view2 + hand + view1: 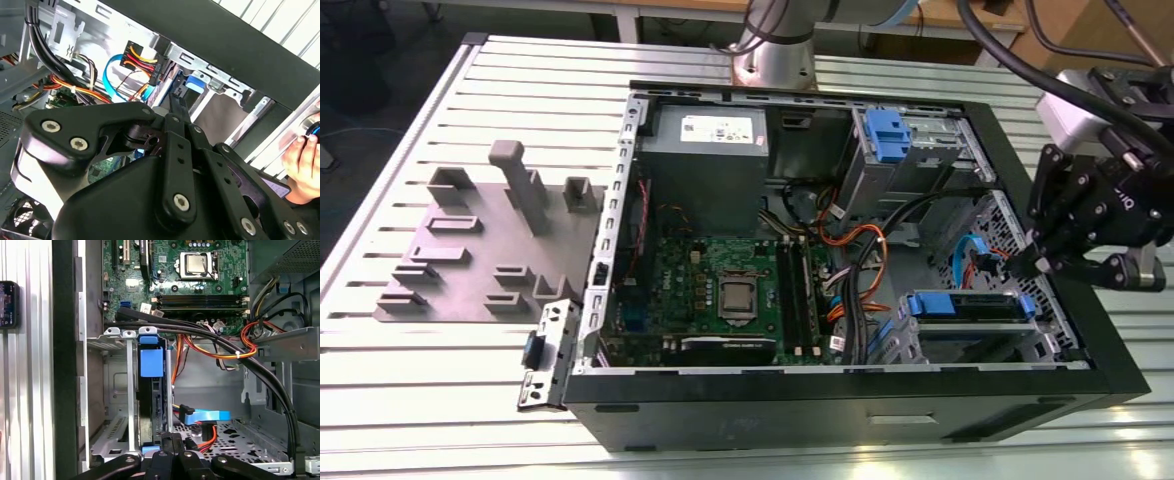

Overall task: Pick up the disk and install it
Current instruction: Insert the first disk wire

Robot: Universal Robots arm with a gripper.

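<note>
Pincer (172,440) just above seated disk (152,405)

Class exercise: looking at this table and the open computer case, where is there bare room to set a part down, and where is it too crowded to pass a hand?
Free: slatted table in front of the grey fixture block, and the strip between block and case. Crowded: inside the case, cables cross between motherboard and drive cage, where the disk sits and the gripper hangs by the case's wall on the exterior view's right.

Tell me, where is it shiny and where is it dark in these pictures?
In the exterior view, bright glare streaks the slatted table in front of the black computer case. In the second wrist view, the gripper looms dark. In the first wrist view, the motherboard is evenly lit.
</note>
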